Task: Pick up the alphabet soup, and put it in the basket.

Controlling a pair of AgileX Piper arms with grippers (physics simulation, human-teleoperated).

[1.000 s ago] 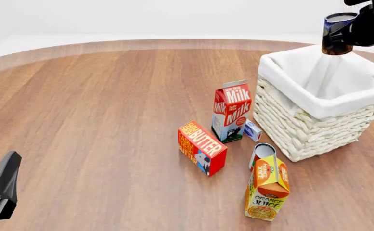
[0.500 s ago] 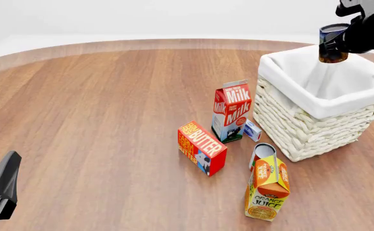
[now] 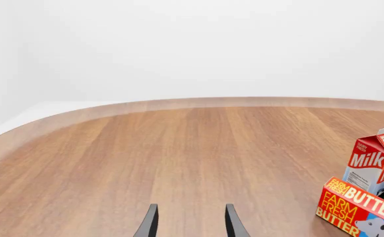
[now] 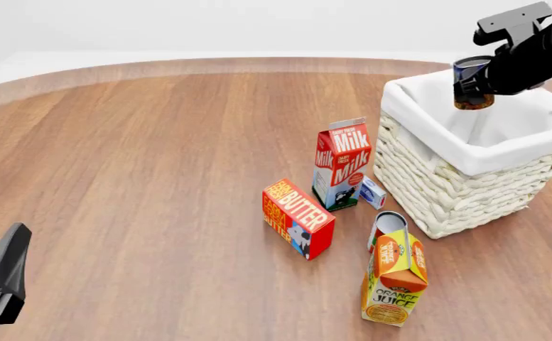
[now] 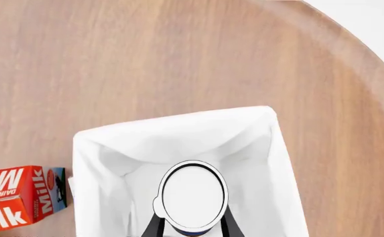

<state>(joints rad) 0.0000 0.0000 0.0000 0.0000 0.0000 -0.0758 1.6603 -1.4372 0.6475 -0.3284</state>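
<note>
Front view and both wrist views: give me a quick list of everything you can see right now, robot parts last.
alphabet soup: one, blue and yellow can with a pale lid, held above the basket opening.
basket: one, whitish wicker with white liner, right side of the table.
milk carton: one, red and white, upright, left of the basket.
small blue-and-white box: one, between milk carton and basket.
butter box: one, red and orange, in front of the milk carton.
red-and-white can: one, behind the juice carton.
orange juice carton: one, orange and yellow, nearest the camera.
table: one, brown wood.
left tool: black, open, over bare table.
right tool: black, shut on the can.
</note>
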